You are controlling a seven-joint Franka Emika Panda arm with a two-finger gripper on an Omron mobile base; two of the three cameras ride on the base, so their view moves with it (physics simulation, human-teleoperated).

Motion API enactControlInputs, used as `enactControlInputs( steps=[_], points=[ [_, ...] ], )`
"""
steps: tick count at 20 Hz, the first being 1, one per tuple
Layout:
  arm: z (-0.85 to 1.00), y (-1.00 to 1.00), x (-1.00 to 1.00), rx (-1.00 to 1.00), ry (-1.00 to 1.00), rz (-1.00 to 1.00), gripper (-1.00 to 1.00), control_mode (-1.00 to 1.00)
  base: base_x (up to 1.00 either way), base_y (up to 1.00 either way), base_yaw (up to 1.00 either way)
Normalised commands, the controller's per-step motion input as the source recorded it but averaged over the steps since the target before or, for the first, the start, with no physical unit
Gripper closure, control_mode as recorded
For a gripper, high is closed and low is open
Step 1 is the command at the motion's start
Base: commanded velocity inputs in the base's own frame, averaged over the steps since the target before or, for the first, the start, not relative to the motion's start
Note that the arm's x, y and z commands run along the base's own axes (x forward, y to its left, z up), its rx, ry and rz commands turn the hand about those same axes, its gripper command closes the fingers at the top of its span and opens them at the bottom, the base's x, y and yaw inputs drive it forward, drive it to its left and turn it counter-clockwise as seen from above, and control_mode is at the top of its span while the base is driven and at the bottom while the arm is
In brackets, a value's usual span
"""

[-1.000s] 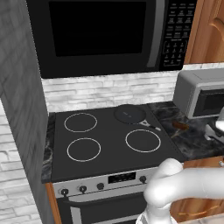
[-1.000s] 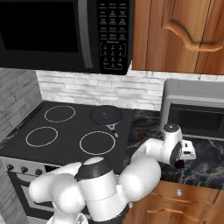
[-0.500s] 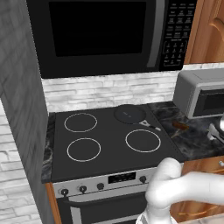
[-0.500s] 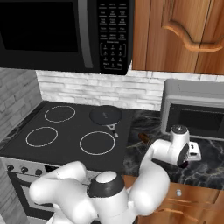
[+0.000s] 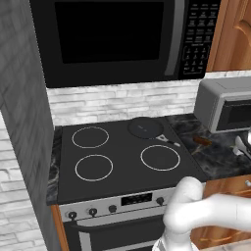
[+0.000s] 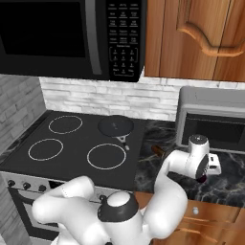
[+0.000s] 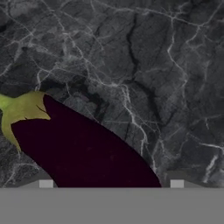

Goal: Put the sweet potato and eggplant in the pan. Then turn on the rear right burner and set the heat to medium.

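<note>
Hanging low over the surface (image 7: 166,65), the end effector (image 6: 203,170) has the eggplant (image 7: 83,153) directly beneath. Its long axis lies diagonal between the tips. The jaws stand wide open and do not grip it yet.

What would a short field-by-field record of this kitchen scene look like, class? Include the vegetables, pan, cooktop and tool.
eggplant: dark purple, green cap, lying on the dark marble counter, close under the tool
sweet potato: reddish-brown, on the counter right of the cooktop
pan: on the rear right burner, holding nothing
cooktop: black glass, three bare white rings
tool: low over the counter, in front of the toaster oven; jaws wide open, not gripping
</note>
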Motion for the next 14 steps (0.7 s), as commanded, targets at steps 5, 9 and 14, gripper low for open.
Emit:
enactControlInputs(
  steps=[5, 9, 14],
  points=[
    [0.1, 0.4, -0.42, 0.0, 0.0, 0.0, 1.0, -1.0, 0.0, 0.0, 0.0],
    [0.55, 0.63, -0.55, -0.01, 0.02, 0.01, 1.0, -1.0, 0.0, 0.0, 0.0],
    [0.64, 0.65, -0.62, -0.04, 0.03, 0.05, 1.0, -1.0, 0.0, 0.0, 0.0]
  ],
)
